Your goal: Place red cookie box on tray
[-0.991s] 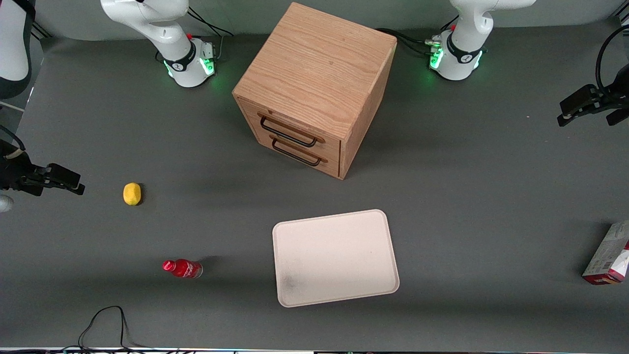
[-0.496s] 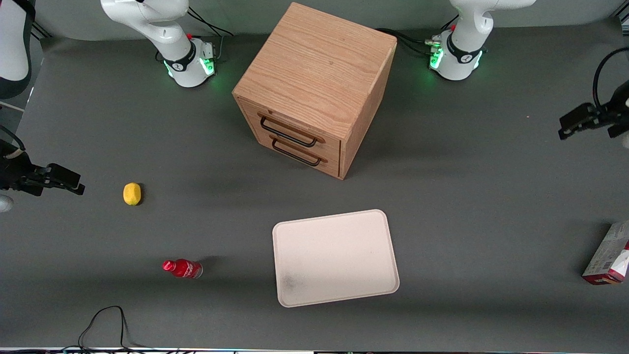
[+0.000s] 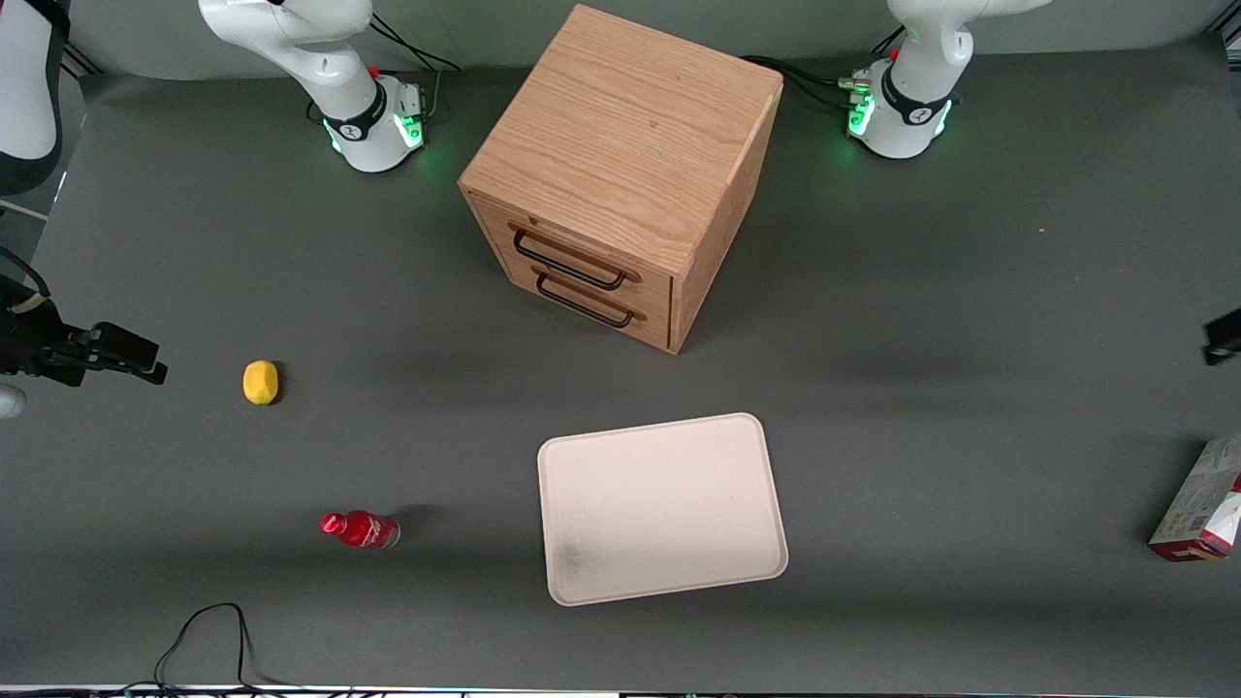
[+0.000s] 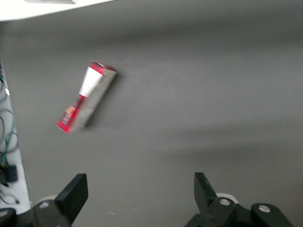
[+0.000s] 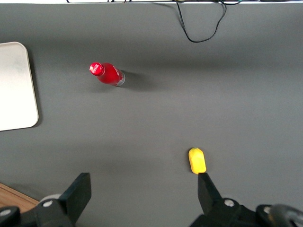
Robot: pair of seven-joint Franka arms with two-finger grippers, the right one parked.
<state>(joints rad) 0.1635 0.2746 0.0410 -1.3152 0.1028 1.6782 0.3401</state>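
Observation:
The red cookie box [image 3: 1200,504] lies flat on the grey mat at the working arm's end of the table, partly cut off by the picture's edge. The left wrist view shows the box [image 4: 86,97] whole: long and slim, red with a white patch and a pale side. The cream tray [image 3: 669,485] rests near the table's middle, nearer to the front camera than the cabinet, with nothing on it. Only a dark tip of my left gripper [image 3: 1224,341] shows, above the mat and farther from the camera than the box. The gripper [image 4: 139,194] is open and holds nothing, well apart from the box.
A wooden two-drawer cabinet [image 3: 620,165] stands at the middle of the table's back. Toward the parked arm's end lie a yellow lemon [image 3: 260,381] and a small red bottle [image 3: 360,529]. A black cable [image 3: 208,640] loops near the front edge.
The left gripper has moved nearer to the front camera, toward the red cookie box, and has mostly left the front view. Nothing on the table has moved.

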